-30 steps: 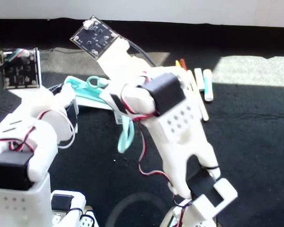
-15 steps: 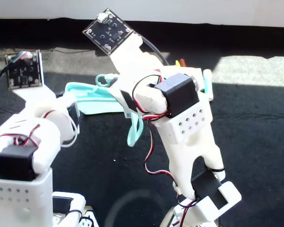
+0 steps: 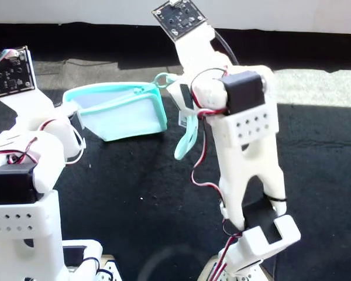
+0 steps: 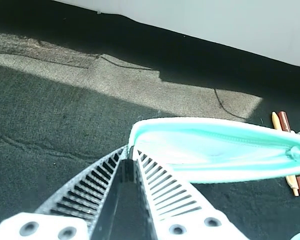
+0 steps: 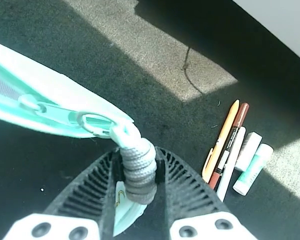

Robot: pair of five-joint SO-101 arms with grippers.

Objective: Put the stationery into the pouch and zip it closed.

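The teal pouch (image 3: 121, 111) hangs above the black mat, stretched between both arms. My left gripper (image 3: 72, 112) (image 4: 129, 152) is shut on its left end. The zipper (image 4: 225, 145) runs along the pouch's (image 4: 210, 156) top edge. My right gripper (image 3: 171, 93) (image 5: 136, 152) is shut on the grey loop (image 5: 138, 167) at the pouch's (image 5: 35, 102) other end, beside the zipper pull (image 5: 94, 121). A teal strap (image 3: 186, 139) dangles below it. On the mat lie an orange pen (image 5: 221, 137), a brown pen (image 5: 234, 131), a white pen (image 5: 231, 161) and two stubby sticks (image 5: 251, 165).
A white wall (image 4: 230, 20) borders the mat's far edge. A sunlit band (image 5: 140, 45) crosses the mat behind the pouch. Dark open mat (image 3: 128, 187) lies between the two arm bases.
Both arms have swung apart, carrying the pouch off the mat. The pouch now hangs taut between them, and the right arm covers the stationery in the high view.
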